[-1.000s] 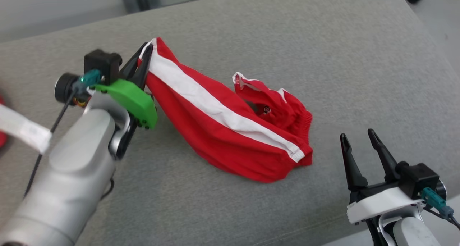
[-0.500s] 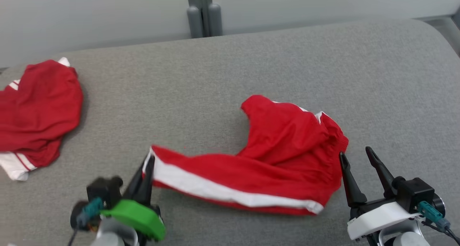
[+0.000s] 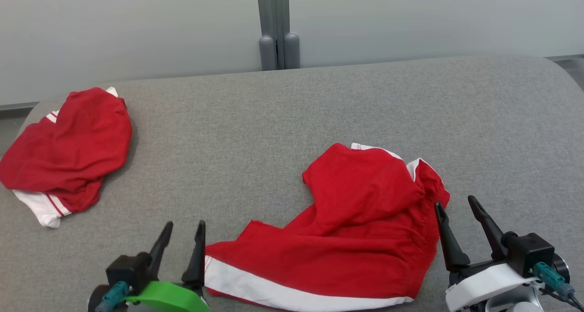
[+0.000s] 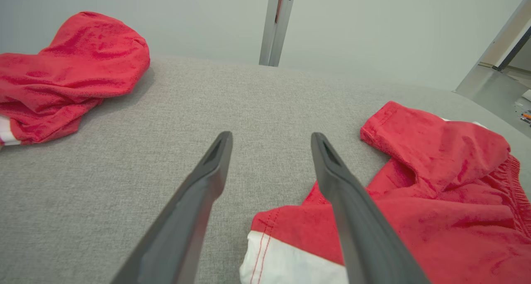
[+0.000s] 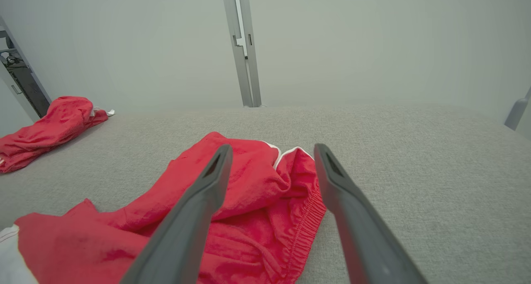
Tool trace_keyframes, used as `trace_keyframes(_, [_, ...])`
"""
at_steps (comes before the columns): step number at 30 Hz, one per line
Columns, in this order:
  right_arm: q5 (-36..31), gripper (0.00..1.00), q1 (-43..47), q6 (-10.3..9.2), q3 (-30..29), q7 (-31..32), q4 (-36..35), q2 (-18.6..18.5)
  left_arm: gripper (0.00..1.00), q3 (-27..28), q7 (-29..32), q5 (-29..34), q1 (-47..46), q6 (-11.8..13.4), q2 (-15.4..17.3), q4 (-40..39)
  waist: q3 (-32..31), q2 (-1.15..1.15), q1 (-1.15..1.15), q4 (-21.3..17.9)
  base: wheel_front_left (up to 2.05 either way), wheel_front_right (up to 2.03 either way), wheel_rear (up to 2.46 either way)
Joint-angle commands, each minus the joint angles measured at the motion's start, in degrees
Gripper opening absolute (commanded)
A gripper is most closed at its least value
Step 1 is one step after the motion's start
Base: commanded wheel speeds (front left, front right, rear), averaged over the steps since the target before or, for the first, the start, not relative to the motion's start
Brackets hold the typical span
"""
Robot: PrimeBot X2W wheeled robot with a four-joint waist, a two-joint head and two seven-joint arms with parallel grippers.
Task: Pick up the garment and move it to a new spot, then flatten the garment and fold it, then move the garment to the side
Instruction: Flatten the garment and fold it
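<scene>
Loosely crumpled, the red fabric shorts with a white side stripe (image 3: pixel 356 239) lie on the grey cloth surface (image 3: pixel 273 120) between the left gripper (image 3: pixel 185 222) and right gripper (image 3: pixel 455 201), both spread apart, empty

Garment (image 3: pixel 356 239): red cloth, matt, soft and creased, with a white cloth side stripe and a gathered elastic waistband

Second red garment (image 3: pixel 68 143): the same matt cloth with white trim

Bench (image 3: pixel 273 120): grey woven upholstery, coarse-grained, matt

Jaws of the left gripper (image 3: pixel 185 222) and right gripper (image 3: pixel 455 201): dark grey plastic, smooth, matt

Green housing (image 3: pixel 169 300): moulded plastic with a slight sheen

White housing (image 3: pixel 483 282): smooth plastic

Wall panels (image 3: pixel 137 29): pale, smooth, matt

Post (image 3: pixel 273 24): grey metal, satin finish
</scene>
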Motion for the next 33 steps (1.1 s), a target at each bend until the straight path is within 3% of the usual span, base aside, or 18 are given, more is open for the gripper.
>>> trace_keyframes(1, [-0.12, 1.00, 0.60, 0.00, -0.31, -0.17, 0.00, -0.14, 1.00, 1.26, -0.02, 1.14, 0.21, -0.39, -0.32, -1.02, -0.24, 0.00, 0.00, 0.09, 0.00, 0.00, 0.00])
trace_keyframes(10, [-0.29, 1.00, 1.28, 0.00, -2.21, -0.17, -0.05, 0.10, 1.00, 12.61, -0.02, 11.35, 2.13, -2.57, -3.63, -7.89, -0.85, 0.00, 0.00, -0.25, 0.00, 0.00, 0.00])
trace_keyframes(19, [-0.29, 1.00, 2.27, 0.00, -4.02, -0.17, 0.50, 0.00, 1.00, 21.23, -0.02, 17.20, 4.66, -6.06, -4.54, -7.24, -1.47, 0.00, 0.00, -0.40, 0.00, 0.00, 0.00])
trace_keyframes(26, [-0.16, 1.00, 1.73, 0.00, -4.29, -0.17, 2.26, -0.30, 1.00, 24.63, -0.02, 19.40, 6.01, -7.55, -6.56, -7.16, -1.50, 0.00, 0.00, -0.23, 0.00, 0.00, 0.00])
trace_keyframes(33, [-0.95, 1.00, -4.04, 0.00, -2.82, -0.17, 5.57, -3.24, 1.00, 24.60, -0.02, 20.93, 4.96, -8.65, -8.51, -6.64, -0.65, 0.00, 0.00, 0.73, 0.00, 0.00, 0.00])
